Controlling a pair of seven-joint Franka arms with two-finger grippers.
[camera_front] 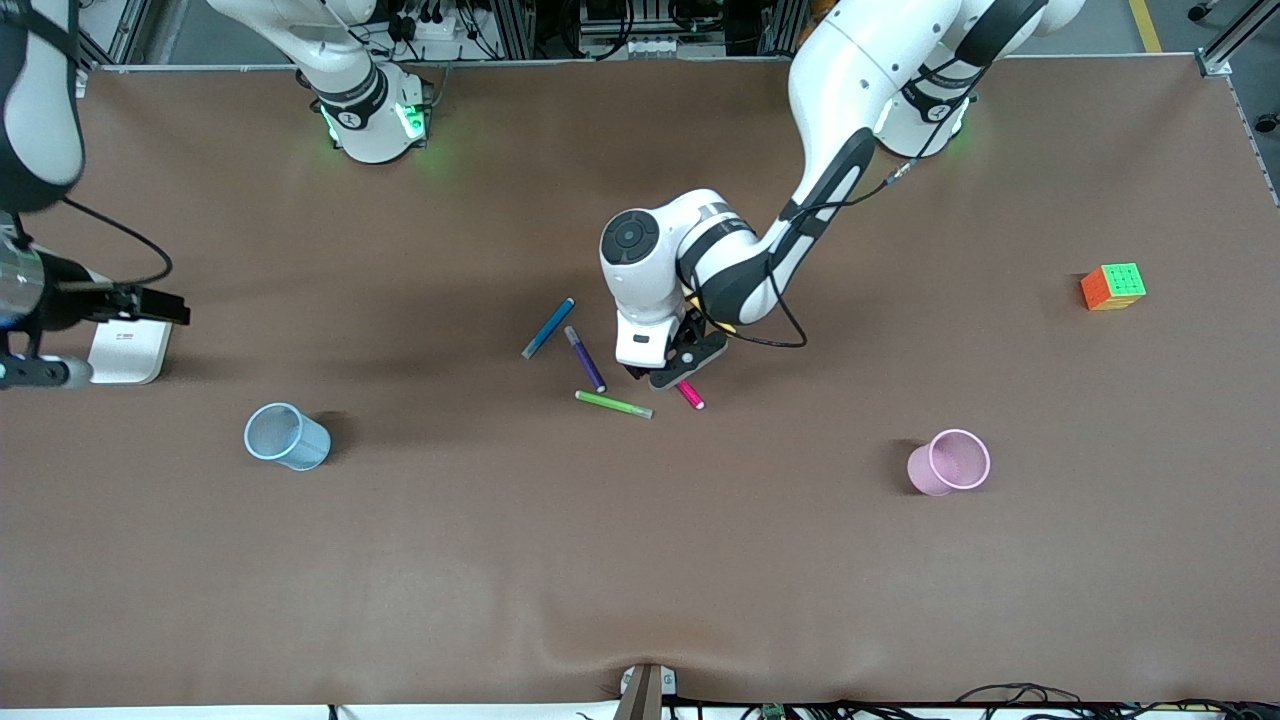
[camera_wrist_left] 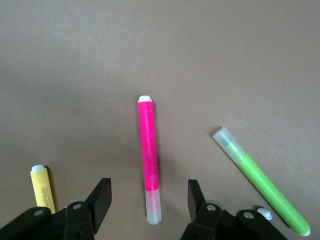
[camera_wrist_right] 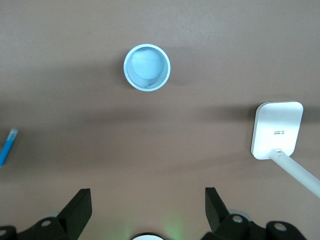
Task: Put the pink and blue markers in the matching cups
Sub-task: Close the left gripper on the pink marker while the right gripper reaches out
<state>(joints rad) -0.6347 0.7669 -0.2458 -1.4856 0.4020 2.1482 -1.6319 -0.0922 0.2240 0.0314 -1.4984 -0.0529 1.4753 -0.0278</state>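
Observation:
The pink marker (camera_front: 690,395) lies mid-table; in the left wrist view (camera_wrist_left: 148,150) its pale cap end sits between my fingers. My left gripper (camera_front: 672,377) (camera_wrist_left: 149,205) is open, low over that cap end, not touching it. The blue marker (camera_front: 548,328) (camera_wrist_right: 7,147) lies flat beside it, toward the right arm's end. The light blue cup (camera_front: 287,437) (camera_wrist_right: 147,67) stands upright toward the right arm's end, the pale pink cup (camera_front: 950,462) toward the left arm's end. My right gripper (camera_front: 160,305) (camera_wrist_right: 147,210) is open and empty, held high over the table near the blue cup.
A purple pen (camera_front: 585,358), a green pen (camera_front: 613,404) (camera_wrist_left: 262,187) and a yellow pen (camera_wrist_left: 42,187) lie close around the pink marker. A white flat stand (camera_front: 128,350) (camera_wrist_right: 277,129) sits at the right arm's end. A colour cube (camera_front: 1113,286) sits at the left arm's end.

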